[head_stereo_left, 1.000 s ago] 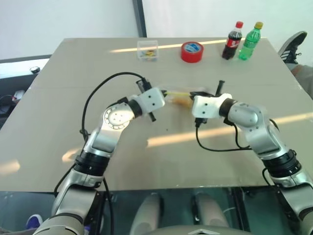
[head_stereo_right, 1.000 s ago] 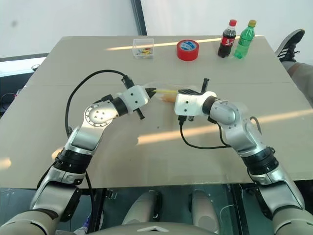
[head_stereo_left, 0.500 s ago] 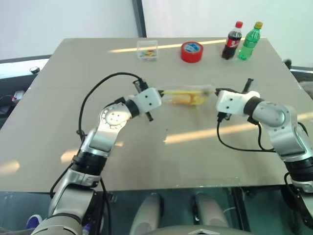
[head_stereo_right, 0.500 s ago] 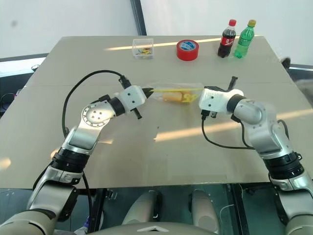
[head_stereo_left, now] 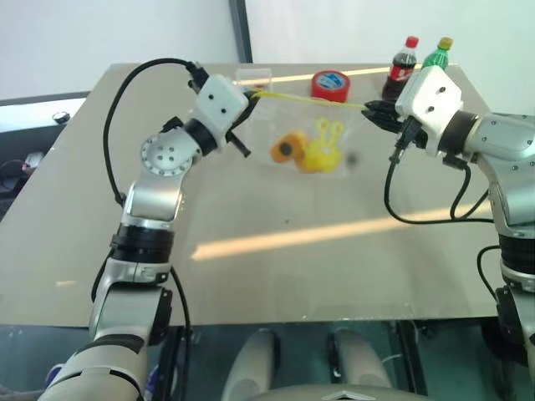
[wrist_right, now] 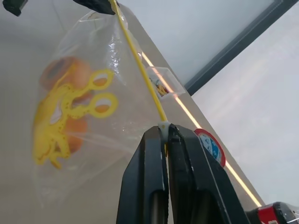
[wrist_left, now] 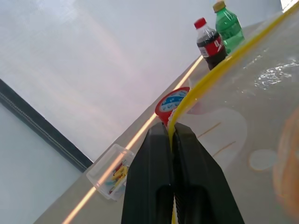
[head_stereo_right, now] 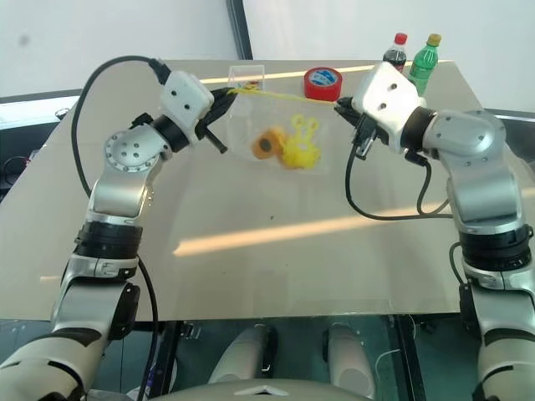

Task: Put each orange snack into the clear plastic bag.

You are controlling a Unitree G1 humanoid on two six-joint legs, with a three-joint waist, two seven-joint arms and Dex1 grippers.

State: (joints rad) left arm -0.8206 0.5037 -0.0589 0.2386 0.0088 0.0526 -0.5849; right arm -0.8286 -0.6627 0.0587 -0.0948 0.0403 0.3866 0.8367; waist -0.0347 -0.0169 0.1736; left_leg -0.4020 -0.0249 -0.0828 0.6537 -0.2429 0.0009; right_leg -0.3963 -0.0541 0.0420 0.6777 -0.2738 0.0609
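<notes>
The left hand (head_stereo_left: 251,98) is pinched tight on one end of the yellow seal strip (head_stereo_left: 305,98) of the clear plastic bag (head_stereo_left: 313,138), which hangs in the air above the bench (head_stereo_left: 251,276), stretched between both hands. In the left wrist view the two black fingers (wrist_left: 154,177) press together with the strip coming out between their tips, and the bag's film spreads away from the far bench edge.

Inside the bag, low down, sit the orange snacks (head_stereo_left: 288,149). The eye views show one clearly, rounded with a dark spot, beside the bag's printed yellow mark (head_stereo_left: 322,150). The right wrist view looks through the film from the other side and shows orange both above and below the mark (wrist_right: 65,126), one snack (wrist_right: 63,74) high and more orange lower behind the print.

The right hand (head_stereo_left: 374,111) is clamped on the other end of the strip; in its wrist view the fingers (wrist_right: 149,182) meet on the strip's end.

At the far edge of the bench, left to right, stand a small clear box (wrist_left: 112,170) with coloured bits inside, a red tape roll (head_stereo_left: 330,82), a cola bottle (head_stereo_left: 401,58) and a green bottle (head_stereo_left: 436,52). The left wrist view gives the box and both bottles plainly, whereas in the eye views the bag and hands partly cover them.
</notes>
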